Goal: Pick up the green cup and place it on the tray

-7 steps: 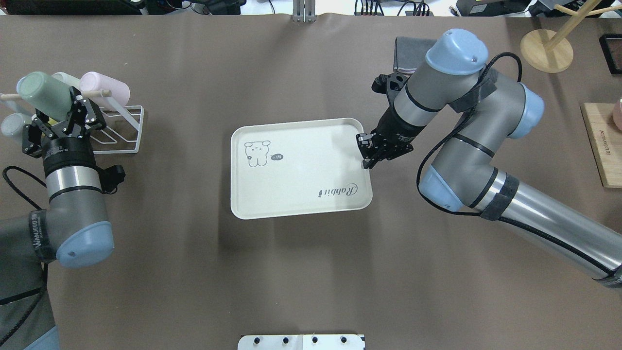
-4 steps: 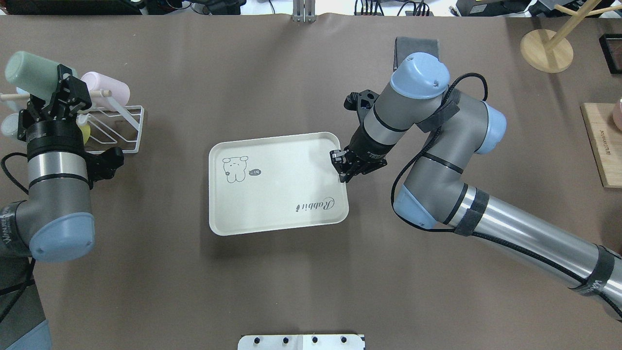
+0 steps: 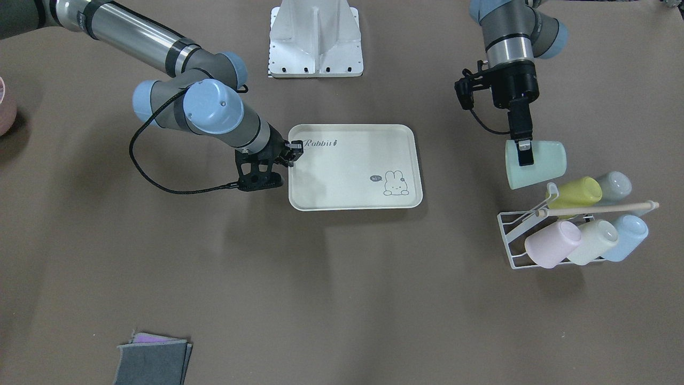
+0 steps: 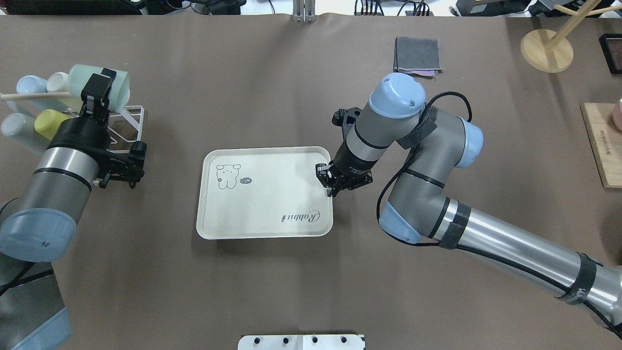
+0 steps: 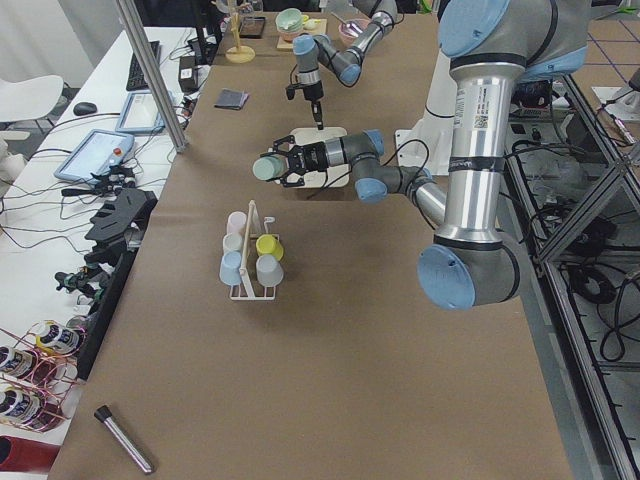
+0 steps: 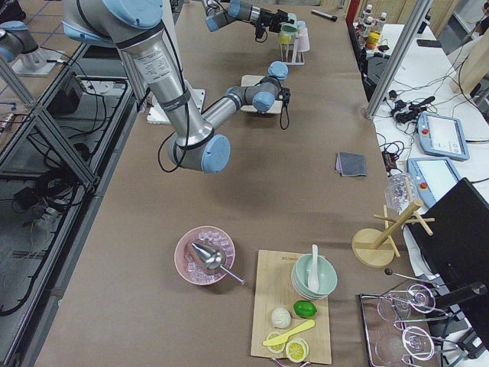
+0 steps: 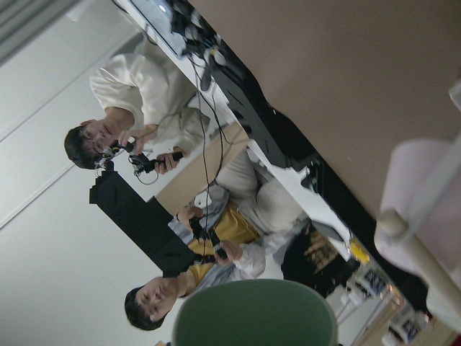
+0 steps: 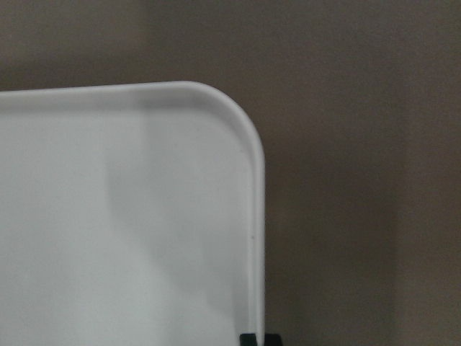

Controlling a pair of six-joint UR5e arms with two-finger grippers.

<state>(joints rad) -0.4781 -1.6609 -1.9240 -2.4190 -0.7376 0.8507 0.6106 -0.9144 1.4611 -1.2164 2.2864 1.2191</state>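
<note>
Left arm stretches out level, left claw clamped on the green cup, held sideways beside the rack, well apart from the tray. Right arm is bent low over the desk, right claw pinching the tray's rim.

The green cup, pale mint and smooth, is held aloft on its side at the right of the front-facing frame. The cream tray, printed with "Rabbit" script and a bunny, is held level just above the desk at mid-frame, well apart from it.
</note>
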